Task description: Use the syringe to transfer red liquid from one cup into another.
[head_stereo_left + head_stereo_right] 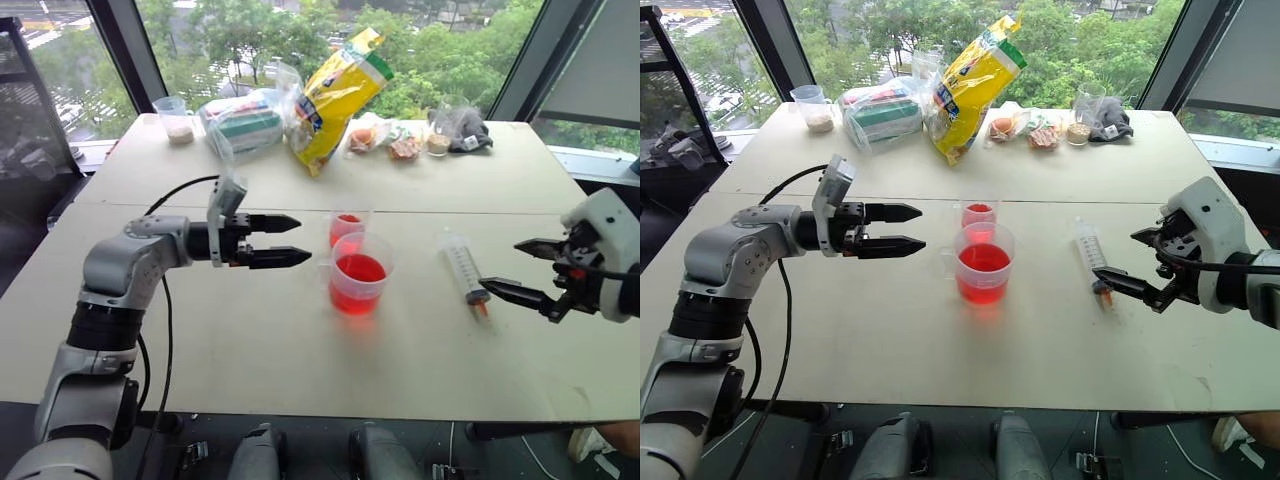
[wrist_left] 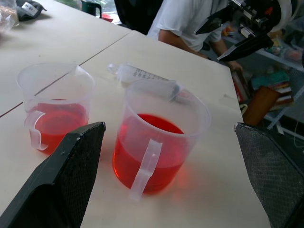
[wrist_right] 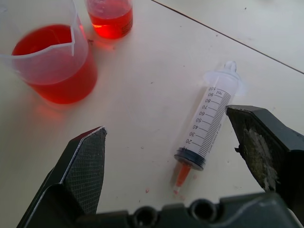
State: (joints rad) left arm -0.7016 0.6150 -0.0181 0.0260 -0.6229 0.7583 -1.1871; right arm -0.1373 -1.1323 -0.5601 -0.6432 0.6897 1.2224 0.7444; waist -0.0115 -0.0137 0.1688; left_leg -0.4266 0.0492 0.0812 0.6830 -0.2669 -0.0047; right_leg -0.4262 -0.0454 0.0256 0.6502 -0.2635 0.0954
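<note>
The syringe (image 1: pixel 464 268) lies flat on the pale table (image 1: pixel 250 340), its orange-red tip (image 3: pixel 182 174) toward the near edge and its plunger pushed in. My right gripper (image 1: pixel 500 264) hovers open just right of it, fingers up in the air without touching it. The larger cup (image 1: pixel 358 272) stands mid-table, about half full of red liquid (image 3: pixel 47 61). Directly behind it stands the smaller cup (image 1: pixel 346 226), also with red liquid in its bottom. My left gripper (image 1: pixel 302 240) is open, pointing level at the cups from their left, a short gap away.
Along the far edge stand a yellow bag (image 1: pixel 335 95), clear plastic bags (image 1: pixel 245 125), a clear cup with beige grains (image 1: pixel 178 118), small snack packets (image 1: pixel 385 140) and a dark bundle (image 1: pixel 462 128). A person in a white shirt (image 2: pixel 190 19) stands beyond the table's right end.
</note>
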